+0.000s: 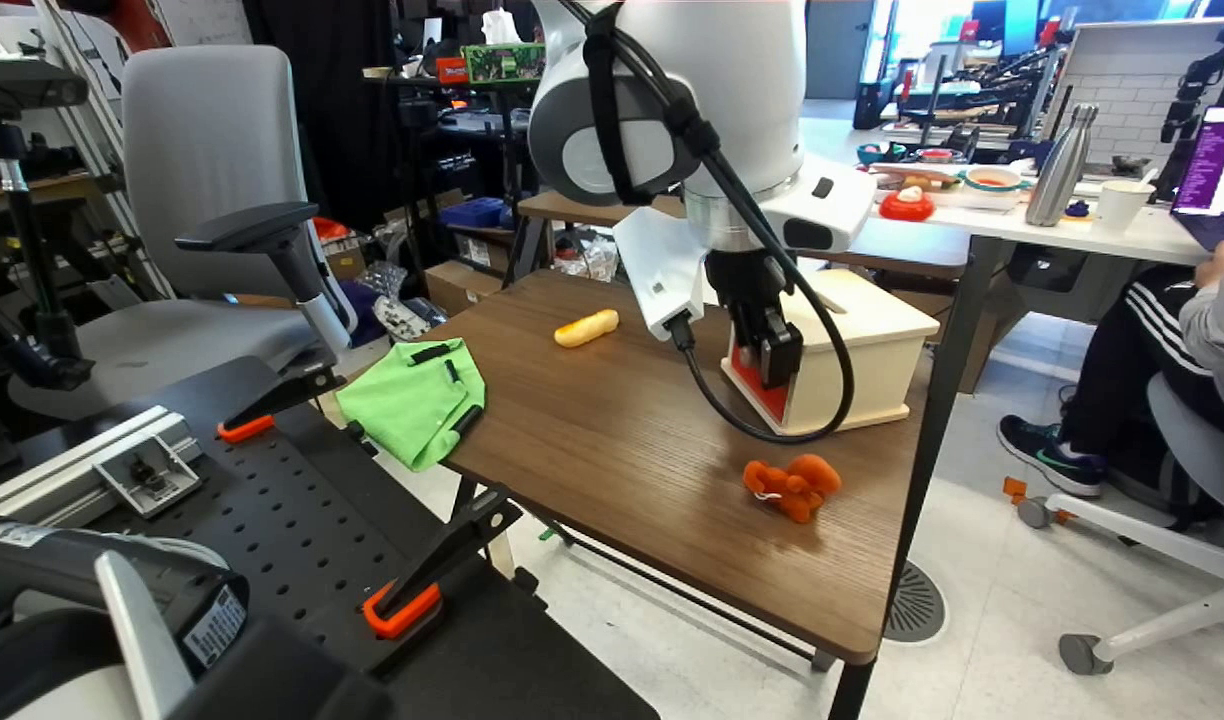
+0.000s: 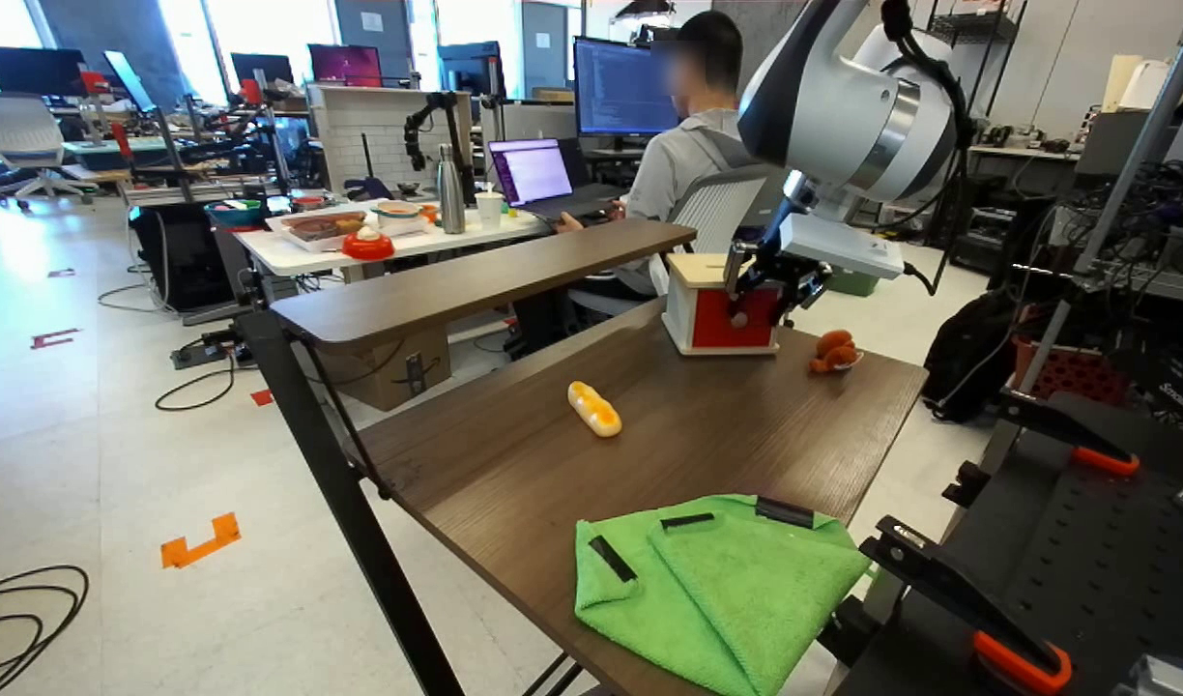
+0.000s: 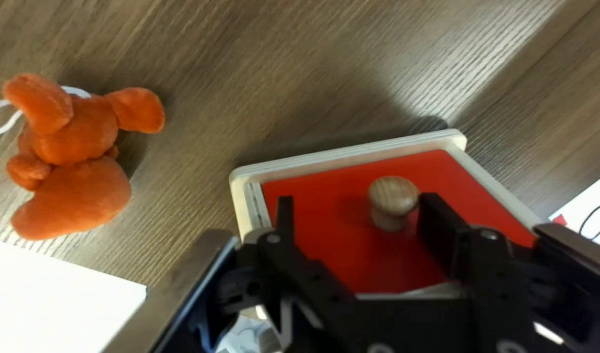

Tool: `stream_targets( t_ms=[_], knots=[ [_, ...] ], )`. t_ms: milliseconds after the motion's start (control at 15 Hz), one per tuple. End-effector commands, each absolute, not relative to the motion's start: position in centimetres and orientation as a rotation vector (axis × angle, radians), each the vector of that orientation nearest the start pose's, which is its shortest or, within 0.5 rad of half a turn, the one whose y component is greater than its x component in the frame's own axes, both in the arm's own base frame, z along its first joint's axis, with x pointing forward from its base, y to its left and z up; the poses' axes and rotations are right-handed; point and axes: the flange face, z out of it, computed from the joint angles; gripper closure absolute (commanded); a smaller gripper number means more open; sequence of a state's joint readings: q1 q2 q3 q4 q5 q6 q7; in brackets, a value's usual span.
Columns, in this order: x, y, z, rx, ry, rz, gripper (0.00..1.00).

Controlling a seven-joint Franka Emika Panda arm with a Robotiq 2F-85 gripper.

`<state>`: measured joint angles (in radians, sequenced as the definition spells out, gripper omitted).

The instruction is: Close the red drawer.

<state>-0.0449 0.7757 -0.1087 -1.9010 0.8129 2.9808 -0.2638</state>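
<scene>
Probably the likeliest trouble starts right at the tool point(image 3: 356, 206): its fingers point(image 3: 284, 220) stand apart, clamped on nothing that shows, with the wooden knob point(image 3: 392, 196) appearing between them, nearer one than the other; whether a finger touches it, I cannot tell. Just past the fingertips is the red drawer point(image 3: 349, 240), its front facing the tool and, as far as the wrist view shows, seated within the frame of the pale cabinet point(image 1: 877, 365). Its edge beneath the tool's body is hidden, so a slight gap cannot be ruled out, and quitting on looks alone might leave one. If the front is home, as I judge it nearly or fully is, more pushing would only load the cabinet, which could slide or rock away from the tool. With any travel left, a push from one finger, off to the knob's side, might skew the drawer and make it bind. Retreat carries the opposite danger: should a fingertip hook behind the knob's rounded head, the drawer could follow the tool out, so backing straight off with fingers wide seems safest. Beside the tool, in an exterior view, a black cable point(image 1: 847, 375) loops across the cabinet and could snag during a sideways move. Farther to the tool's side, the orange-red toy point(image 3: 79, 142) lies on the surface point(image 1: 612, 430), where a wide swing might knock it. The yellow piece point(image 2: 593, 409) and green cloth point(image 2: 727, 590), well apart from the tool, seem unlikely to interfere.
</scene>
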Motion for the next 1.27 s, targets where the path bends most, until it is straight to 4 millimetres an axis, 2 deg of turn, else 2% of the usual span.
stream_targets(
  t_ms=[0,67,400,600,733,933,1000,1067,1200],
  knots=[
    [60.3,-16.2,12.8,-2.864,0.943,-0.526,0.05],
    [59.7,-16.4,12.7,-2.879,0.940,-0.512,0.00],
    [56.0,-17.2,11.8,-2.966,0.886,-0.432,0.00],
    [52.6,-16.1,11.9,-3.035,0.774,-0.370,0.00],
    [50.4,-14.8,12.7,-3.063,0.685,-0.353,0.00],
    [47.6,-13.3,15.0,-3.082,0.541,-0.366,0.00],
    [50.0,-14.3,12.3,-3.074,0.642,-0.347,0.00],
    [49.5,-14.0,12.9,-3.071,0.632,-0.348,0.00],
    [49.6,-14.1,12.9,-3.070,0.635,-0.350,0.00]
  ],
)
